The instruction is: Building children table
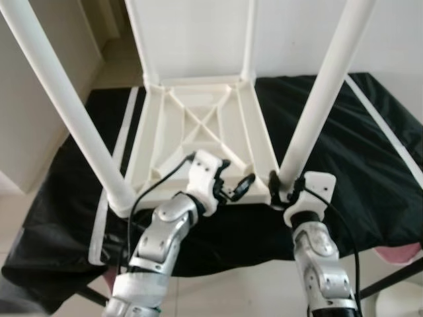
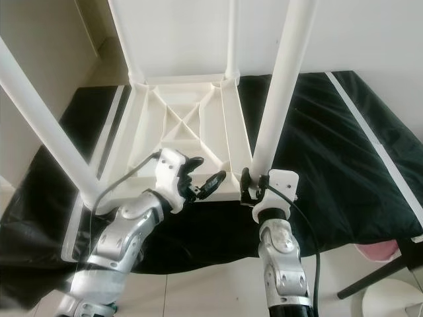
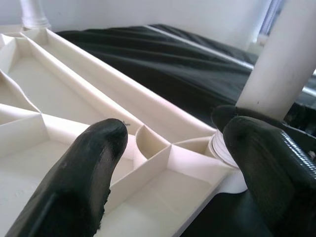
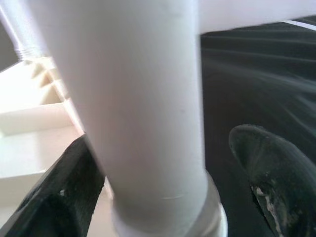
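White plastic table (image 1: 198,129) lies upside down on a black sheet (image 1: 370,165), legs pointing up.

Right gripper (image 1: 285,188) brackets the near right leg (image 1: 316,99) at its socket, one finger touching, not clamped, probably seating it. Left gripper (image 1: 234,188) hovers open and empty over the ribbed near edge beside it. Pale tiled floor (image 1: 225,290) below, white wall (image 1: 198,33) behind.

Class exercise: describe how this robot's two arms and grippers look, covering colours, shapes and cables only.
Both arms are jointed silver metal with rounded segments. A white housing sits at each wrist. The left gripper and right gripper each have two long, rounded black fingers. Thin black cables loop along both arms.
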{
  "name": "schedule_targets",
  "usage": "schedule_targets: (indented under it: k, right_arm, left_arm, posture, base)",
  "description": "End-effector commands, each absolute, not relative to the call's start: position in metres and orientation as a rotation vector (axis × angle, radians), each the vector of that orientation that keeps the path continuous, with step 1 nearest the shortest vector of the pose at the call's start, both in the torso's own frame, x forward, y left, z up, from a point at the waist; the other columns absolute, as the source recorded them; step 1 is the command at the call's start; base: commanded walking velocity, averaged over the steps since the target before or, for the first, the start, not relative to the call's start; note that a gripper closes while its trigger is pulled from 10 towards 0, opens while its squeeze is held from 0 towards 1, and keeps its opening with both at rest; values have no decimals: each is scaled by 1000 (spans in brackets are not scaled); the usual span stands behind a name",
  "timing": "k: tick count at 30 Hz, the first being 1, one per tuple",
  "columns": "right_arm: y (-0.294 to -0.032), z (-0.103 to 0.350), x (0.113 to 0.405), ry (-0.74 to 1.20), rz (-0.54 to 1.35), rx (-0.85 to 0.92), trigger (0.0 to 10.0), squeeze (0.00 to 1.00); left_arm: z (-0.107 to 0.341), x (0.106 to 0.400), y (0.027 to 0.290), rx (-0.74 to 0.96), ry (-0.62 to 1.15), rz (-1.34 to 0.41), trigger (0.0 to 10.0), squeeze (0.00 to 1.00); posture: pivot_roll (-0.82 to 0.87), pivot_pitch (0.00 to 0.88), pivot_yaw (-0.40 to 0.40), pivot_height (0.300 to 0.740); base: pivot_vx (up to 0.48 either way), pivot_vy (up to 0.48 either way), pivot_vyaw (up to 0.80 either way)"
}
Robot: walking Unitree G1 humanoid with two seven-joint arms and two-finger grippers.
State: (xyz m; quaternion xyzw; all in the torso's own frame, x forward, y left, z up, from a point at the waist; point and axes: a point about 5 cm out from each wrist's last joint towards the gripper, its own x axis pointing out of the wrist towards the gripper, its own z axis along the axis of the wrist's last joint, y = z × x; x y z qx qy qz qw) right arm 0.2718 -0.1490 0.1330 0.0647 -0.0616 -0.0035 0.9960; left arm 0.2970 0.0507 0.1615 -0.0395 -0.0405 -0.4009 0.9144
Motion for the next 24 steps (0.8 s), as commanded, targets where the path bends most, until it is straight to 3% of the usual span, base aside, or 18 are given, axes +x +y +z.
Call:
schedule_targets:
  k: [1,8,9,10,14,17,24]
  right_arm:
    - [-148,132,270,-126,25,146,10000,1000]
    - [-159,136,272,-145,90,98,10000,1000]
    - [-163,137,273,-144,120,86,10000,239]
    - [-167,138,274,-148,145,69,10000,0]
    - [-171,140,275,-150,160,63,10000,0]
    - [-182,145,282,-166,253,17,10000,0]
    - [-180,146,288,-153,381,-10,10000,0]
  left_arm:
    - [165,296,54,-87,-107,-835,10000,0]
    - [164,296,57,-63,-119,-810,10000,0]
    - [165,295,57,-26,-132,-817,10000,0]
    - [165,293,56,4,-141,-828,10000,0]
    - [165,291,55,31,-146,-839,10000,0]
    - [163,289,54,157,-162,-848,10000,0]
    - [164,287,57,132,-158,-882,10000,0]
  posture:
    - [-88,50,34,740]
    - [-75,37,1,740]
    - [-72,36,-5,740]
    - [-70,35,-7,740]
    - [-70,35,-7,740]
    - [-59,27,-16,740]
    - [-43,12,-16,740]
  base:
    - [0,0,0]
    - [0,0,0]
    - [0,0,0]
    - [0,0,0]
    - [0,0,0]
    - [0,0,0]
    - [0,0,0]
